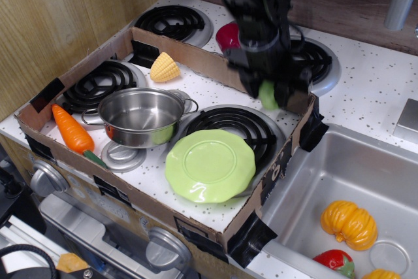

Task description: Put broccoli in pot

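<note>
observation.image shows, from the left, an orange carrot [72, 130] by the cardboard wall, then the pot [141, 117] standing empty at centre left, with a corn piece [164, 67] above it. right of centre lies the green plate [209, 164], and above it the gripper [268, 93] is clamped on the broccoli [268, 95], held off the stovetop.

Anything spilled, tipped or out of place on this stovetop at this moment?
Nothing spilled or tipped. The pot stands upright and empty between burners rather than centred on one. The gripper holds the broccoli inside the cardboard wall. The plate overlaps the front burner.
</note>
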`<state>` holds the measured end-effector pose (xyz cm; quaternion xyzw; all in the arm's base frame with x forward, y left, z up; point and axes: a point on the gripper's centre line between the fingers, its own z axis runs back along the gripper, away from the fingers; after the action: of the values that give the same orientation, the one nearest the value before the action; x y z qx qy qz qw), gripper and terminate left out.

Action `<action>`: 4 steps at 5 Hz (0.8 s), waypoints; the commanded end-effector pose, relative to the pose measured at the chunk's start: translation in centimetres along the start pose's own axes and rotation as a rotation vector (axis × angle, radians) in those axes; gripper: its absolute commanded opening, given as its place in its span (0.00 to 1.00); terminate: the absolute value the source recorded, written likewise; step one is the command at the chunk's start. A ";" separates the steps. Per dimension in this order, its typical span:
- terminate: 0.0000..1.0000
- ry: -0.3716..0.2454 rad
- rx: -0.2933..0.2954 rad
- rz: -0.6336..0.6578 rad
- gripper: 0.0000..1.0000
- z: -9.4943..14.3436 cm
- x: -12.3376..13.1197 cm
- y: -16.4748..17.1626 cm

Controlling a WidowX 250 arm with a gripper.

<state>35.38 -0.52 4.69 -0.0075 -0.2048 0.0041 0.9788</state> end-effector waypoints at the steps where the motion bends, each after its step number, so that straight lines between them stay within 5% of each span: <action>1: 0.00 -0.119 0.117 -0.022 0.00 7.2 2.2 0.4; 4: 0.00 -0.059 0.195 0.055 0.00 7.8 -4.2 5.4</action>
<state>27.47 5.54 8.75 0.0820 -0.2105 0.0508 0.9728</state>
